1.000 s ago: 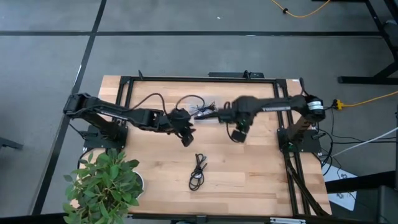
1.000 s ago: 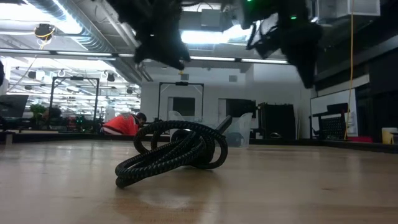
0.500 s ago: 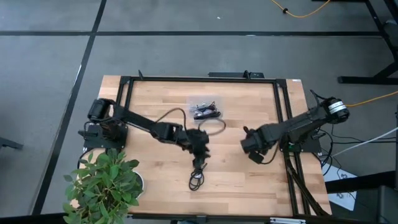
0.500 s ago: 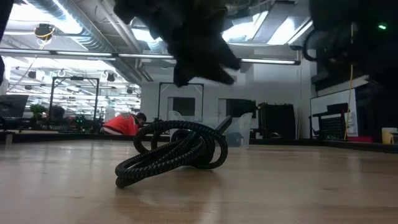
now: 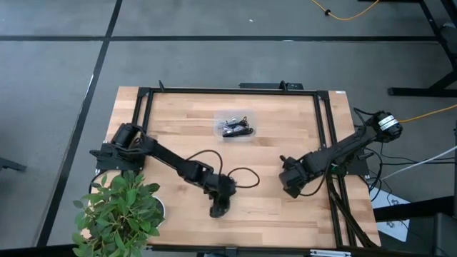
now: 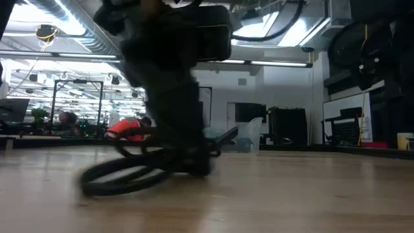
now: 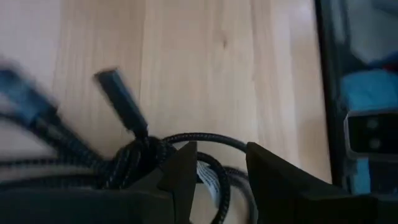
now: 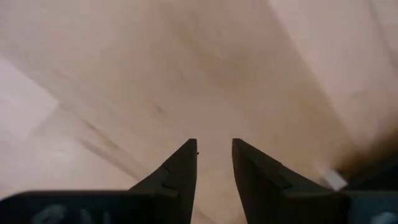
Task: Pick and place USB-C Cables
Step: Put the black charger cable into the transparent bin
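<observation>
The left gripper (image 5: 218,207) is dropping toward the black cable (image 7: 134,163), fingers parted above it; the right gripper (image 5: 291,187) idles, slightly open

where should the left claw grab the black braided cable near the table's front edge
Take the black braided cable at the bunched knot where its strands cross, coming straight down from above. It lies flat on the table, so only a top approach fits a finger either side. The left claw is still moving, open just over the loops; the plug end sticks out loose.
</observation>
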### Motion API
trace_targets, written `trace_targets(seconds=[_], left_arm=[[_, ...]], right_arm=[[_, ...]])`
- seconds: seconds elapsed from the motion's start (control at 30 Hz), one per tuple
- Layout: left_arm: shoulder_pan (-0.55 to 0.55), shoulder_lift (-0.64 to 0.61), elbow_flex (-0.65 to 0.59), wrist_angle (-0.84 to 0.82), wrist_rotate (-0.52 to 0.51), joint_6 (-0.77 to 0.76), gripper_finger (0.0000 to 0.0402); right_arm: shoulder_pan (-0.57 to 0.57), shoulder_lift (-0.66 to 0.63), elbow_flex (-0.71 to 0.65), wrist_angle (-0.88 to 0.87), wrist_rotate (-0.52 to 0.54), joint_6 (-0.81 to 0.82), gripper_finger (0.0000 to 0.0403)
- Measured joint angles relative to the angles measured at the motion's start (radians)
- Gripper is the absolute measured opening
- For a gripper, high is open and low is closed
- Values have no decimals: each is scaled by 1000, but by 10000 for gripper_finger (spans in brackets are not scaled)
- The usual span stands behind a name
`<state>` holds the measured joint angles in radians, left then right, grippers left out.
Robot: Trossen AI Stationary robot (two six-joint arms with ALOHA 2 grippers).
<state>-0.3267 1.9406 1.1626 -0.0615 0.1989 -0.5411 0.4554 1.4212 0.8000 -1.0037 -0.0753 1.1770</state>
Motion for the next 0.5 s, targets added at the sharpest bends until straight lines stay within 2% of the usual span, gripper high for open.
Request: trace_targets(seconds=[0.3, 0.5], left_arm=[[27, -11, 3, -321, -26, 25, 133], [75, -52, -1, -390, -100, 82, 133]], right_arm=[[8, 0, 0, 127, 2, -2, 106], [8, 0, 0, 144, 13, -3, 106]])
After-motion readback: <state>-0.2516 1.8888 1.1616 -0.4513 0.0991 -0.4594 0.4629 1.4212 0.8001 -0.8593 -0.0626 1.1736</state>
